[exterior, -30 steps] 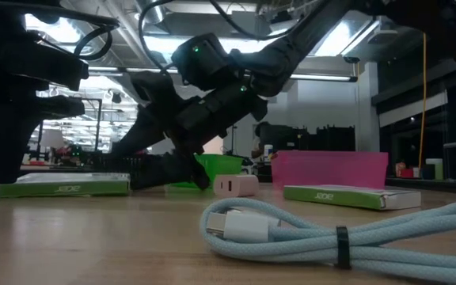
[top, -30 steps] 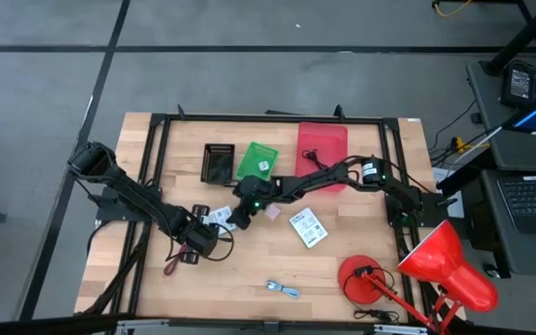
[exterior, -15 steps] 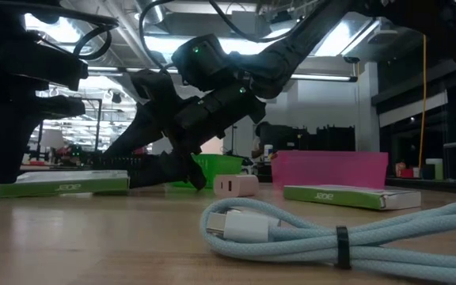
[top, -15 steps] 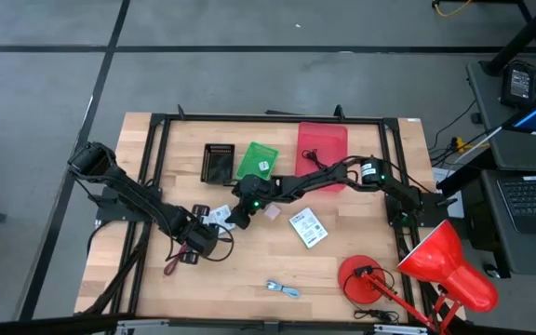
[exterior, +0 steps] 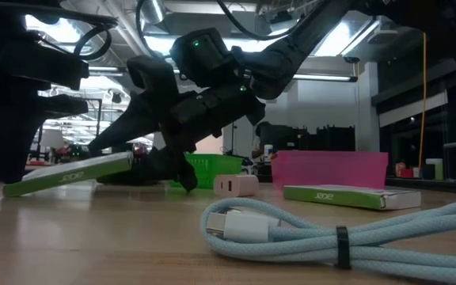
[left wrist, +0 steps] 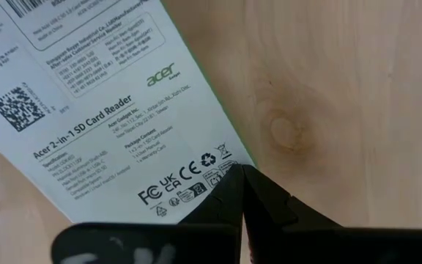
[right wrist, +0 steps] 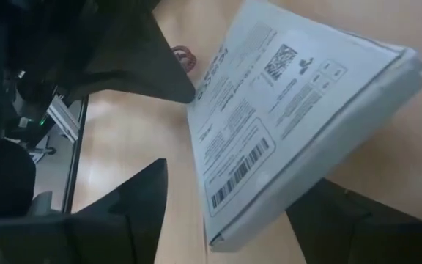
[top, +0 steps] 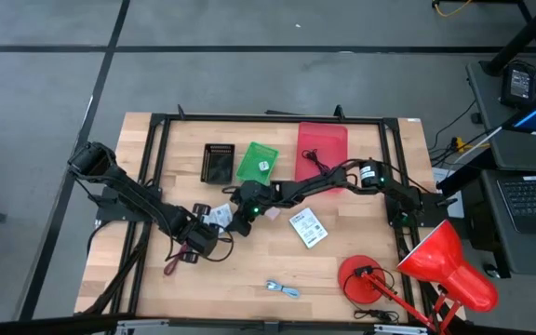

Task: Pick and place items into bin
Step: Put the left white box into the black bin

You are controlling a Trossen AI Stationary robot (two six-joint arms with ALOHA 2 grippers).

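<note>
A white printed packet (top: pixel 217 216) lies between both grippers. In the low view it (exterior: pixel 74 172) is tilted, its left end on the table and its right end raised. My right gripper (top: pixel 236 215) is open around that raised end, one finger above and one below. My left gripper (top: pixel 208 229) is shut at the packet's other end. A second packet (top: pixel 307 228), a pink cube (top: pixel 271 212), red and black cords (top: pixel 179 261) and a blue-white cable (top: pixel 282 289) rest on the wood. The red bin (top: pixel 322 147) stands at the far side. My left gripper touches the packet's green-edged corner (left wrist: pixel 222 163) with its shut fingertips (left wrist: pixel 242 192), coming from above at a slant; that end stays on the table. My right gripper has its lower finger (exterior: pixel 182 170) at or under the packet's raised end (exterior: pixel 125 162), and the upper finger (exterior: pixel 109 136) stands over it. It comes slanting down from the table's right. No pinch shows.
A green bin (top: pixel 256 160) and a black tray (top: pixel 219 163) sit beside the red bin at the far side. The red desk lamp (top: pixel 435 270) fills the near right corner. A black frame (top: pixel 147 177) rims the table. Bare wood lies near the middle front.
My right gripper has moved a little toward the table's left and near edge, onto the packet. The packet's right end has tipped up off the table while its left end stayed down by my left gripper.
</note>
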